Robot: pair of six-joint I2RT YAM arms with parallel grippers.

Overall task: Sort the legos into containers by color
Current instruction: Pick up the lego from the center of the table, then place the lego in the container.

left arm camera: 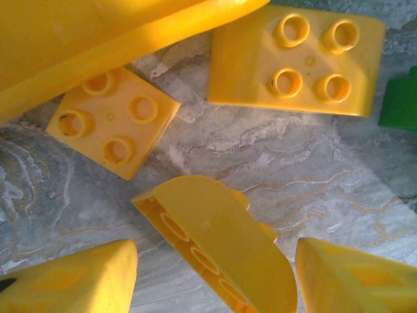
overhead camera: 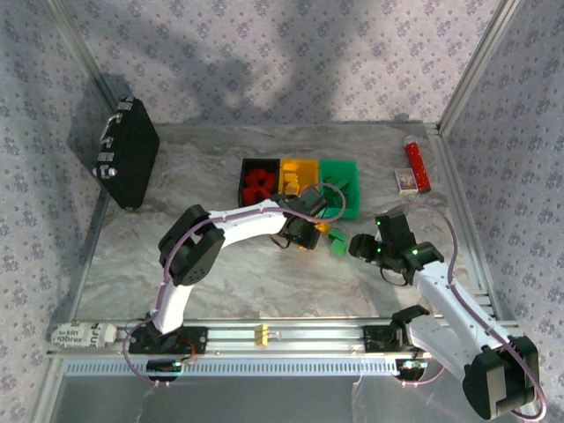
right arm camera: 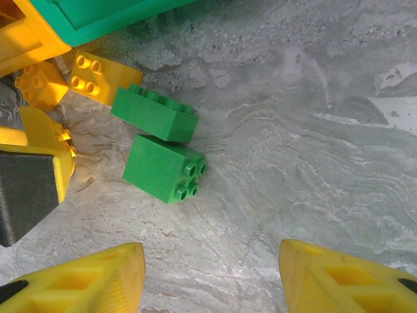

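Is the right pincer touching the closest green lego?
Apart. The right wrist view shows bare table between the open right pincer and the green lego.

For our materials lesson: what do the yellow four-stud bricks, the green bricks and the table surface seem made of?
Yellow four-stud bricks: apparently moulded plastic, smooth and slightly glossy, with soft highlights on rounded edges. Green bricks: likely the same plastic, even colour, crisp moulded studs. Table surface: grey-veined marble pattern, matt; stone or printed covering cannot be told.
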